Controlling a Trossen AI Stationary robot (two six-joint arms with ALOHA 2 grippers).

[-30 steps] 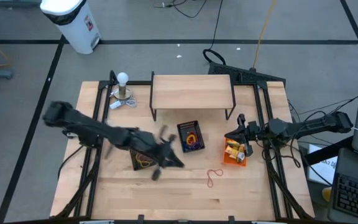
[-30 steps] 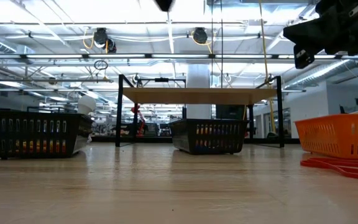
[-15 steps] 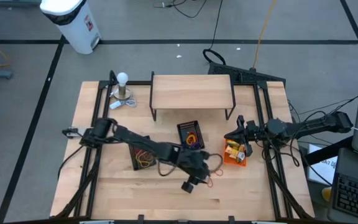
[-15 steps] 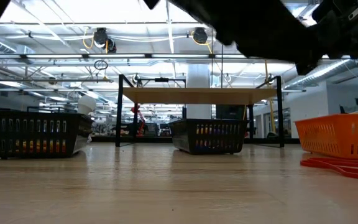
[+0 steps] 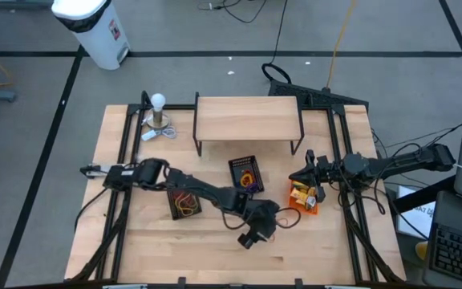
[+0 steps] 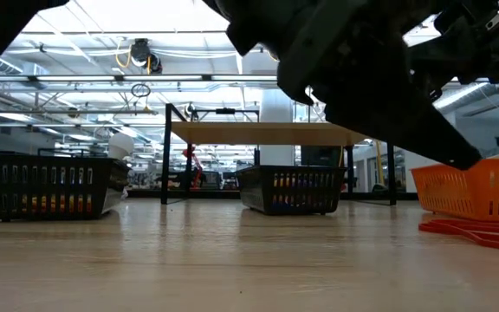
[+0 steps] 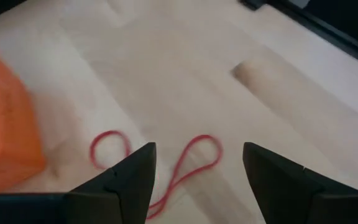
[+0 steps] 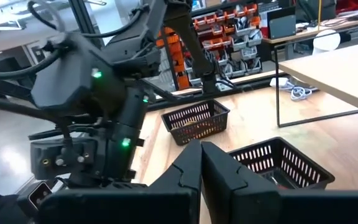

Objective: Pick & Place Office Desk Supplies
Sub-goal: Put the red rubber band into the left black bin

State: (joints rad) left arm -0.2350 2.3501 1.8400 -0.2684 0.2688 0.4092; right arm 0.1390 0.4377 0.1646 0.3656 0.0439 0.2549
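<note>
I am hovering my left gripper [image 7: 194, 171], fingers spread wide, over the thin red elastic loop [image 7: 166, 165] lying twisted in a figure 8 on the pale wooden table [image 5: 215, 261]; seen from above, the loop is at about 7 o'clock from the small orange plastic basket [image 5: 303, 201], just beside it; my right gripper [image 8: 201, 163], fingers pressed together and empty, is waiting above that basket; the flat loop could slip the fingertips, or I could nudge the basket.
</note>
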